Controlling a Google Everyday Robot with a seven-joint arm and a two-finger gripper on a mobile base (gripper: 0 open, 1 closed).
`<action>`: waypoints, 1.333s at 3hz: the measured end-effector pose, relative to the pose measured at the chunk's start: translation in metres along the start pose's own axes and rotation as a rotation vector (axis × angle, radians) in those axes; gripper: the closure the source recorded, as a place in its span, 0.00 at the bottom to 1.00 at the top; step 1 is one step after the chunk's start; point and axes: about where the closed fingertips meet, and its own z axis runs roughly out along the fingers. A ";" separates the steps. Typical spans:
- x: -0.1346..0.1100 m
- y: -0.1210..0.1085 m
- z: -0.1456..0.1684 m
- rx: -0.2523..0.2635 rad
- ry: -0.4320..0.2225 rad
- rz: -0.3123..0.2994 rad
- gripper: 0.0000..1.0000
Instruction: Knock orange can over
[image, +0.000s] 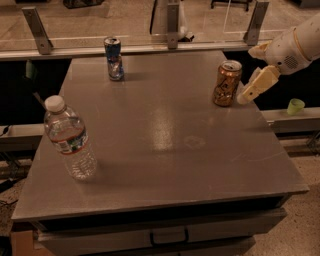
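Observation:
The orange can (227, 83) stands upright near the right edge of the grey table (165, 135), copper-orange with a silver top rim. My gripper (250, 92) comes in from the right on a cream-white arm. Its tip sits just right of the can, about level with the can's lower half and very close to it. I cannot tell whether it touches the can.
A slim blue-and-silver can (114, 58) stands at the table's back left. A clear water bottle (70, 139) with a white cap stands at the front left. A metal rail (150, 47) runs behind the table. A small green cup (295, 106) sits off to the right.

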 end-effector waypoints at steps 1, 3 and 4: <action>0.012 0.001 0.017 -0.031 -0.050 0.068 0.00; -0.018 0.043 0.037 -0.176 -0.195 0.096 0.00; -0.058 0.082 0.033 -0.285 -0.264 0.021 0.00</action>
